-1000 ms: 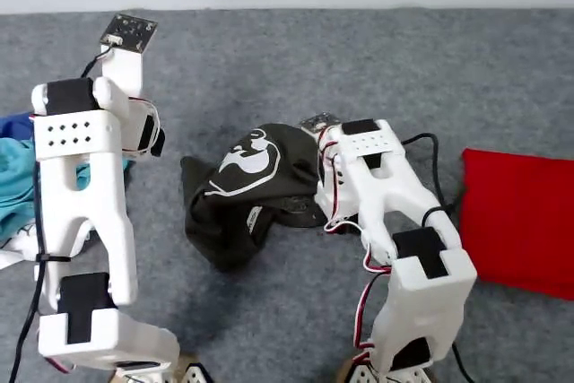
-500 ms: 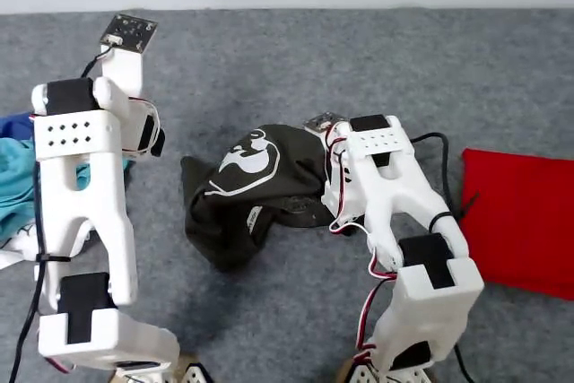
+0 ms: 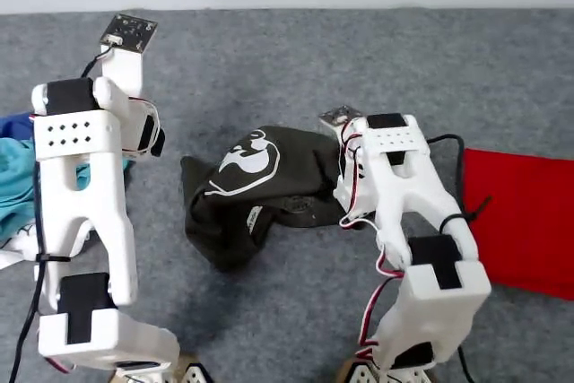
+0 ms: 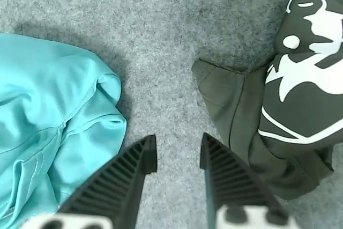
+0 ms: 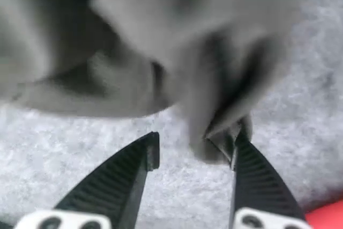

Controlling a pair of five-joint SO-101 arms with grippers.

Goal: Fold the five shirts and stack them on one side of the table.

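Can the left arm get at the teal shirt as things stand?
Probably yes. The left gripper hangs open over bare table, the teal shirt lies just beside it, and nothing sits between them.

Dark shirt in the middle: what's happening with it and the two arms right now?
Left arm: jaws open over table, between teal shirt and dark shirt. Right arm: jaws open at dark shirt's edge. Dark shirt crumpled, unfolded. Nothing blocking.
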